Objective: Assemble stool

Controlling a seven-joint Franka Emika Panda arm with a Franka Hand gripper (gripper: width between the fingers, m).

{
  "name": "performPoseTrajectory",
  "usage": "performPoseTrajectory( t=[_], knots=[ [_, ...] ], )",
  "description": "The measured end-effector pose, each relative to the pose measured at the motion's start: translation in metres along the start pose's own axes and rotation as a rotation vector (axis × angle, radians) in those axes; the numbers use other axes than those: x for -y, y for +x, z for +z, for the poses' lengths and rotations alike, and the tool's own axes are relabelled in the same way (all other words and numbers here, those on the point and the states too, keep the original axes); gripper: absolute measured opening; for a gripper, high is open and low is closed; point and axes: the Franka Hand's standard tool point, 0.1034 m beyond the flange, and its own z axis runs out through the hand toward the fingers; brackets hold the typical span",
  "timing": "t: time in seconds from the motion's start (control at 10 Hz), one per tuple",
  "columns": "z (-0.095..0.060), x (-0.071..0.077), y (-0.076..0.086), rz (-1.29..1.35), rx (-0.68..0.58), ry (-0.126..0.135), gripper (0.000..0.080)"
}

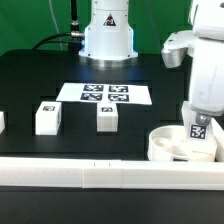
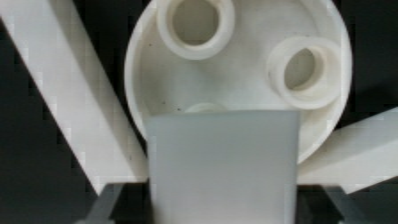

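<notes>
1 leg block (image 2: 222,160) stands in a socket of the seat disc (image 2: 164,100), held by the gripper.

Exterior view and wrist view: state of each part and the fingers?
seat disc: flat on table, sockets up, two seen empty
held leg block: upright in the fingers, lower end in a socket of the seat disc
loose leg block at exterior view's left: resting on table, untouched
middle loose leg block: resting on table, untouched
fingers: shut on held leg block
</notes>
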Motion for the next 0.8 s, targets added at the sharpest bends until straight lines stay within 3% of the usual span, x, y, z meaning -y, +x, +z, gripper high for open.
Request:
performPoseTrajectory(
  t=[0.3,0.8],
  knots=[
    [0.0007,0.0016,0.0008,0.366,-0.007,0.009,0.0337],
    [0.0004,-0.0001,0.0024,0.689,-0.020,0.004,0.0337]
  ],
)
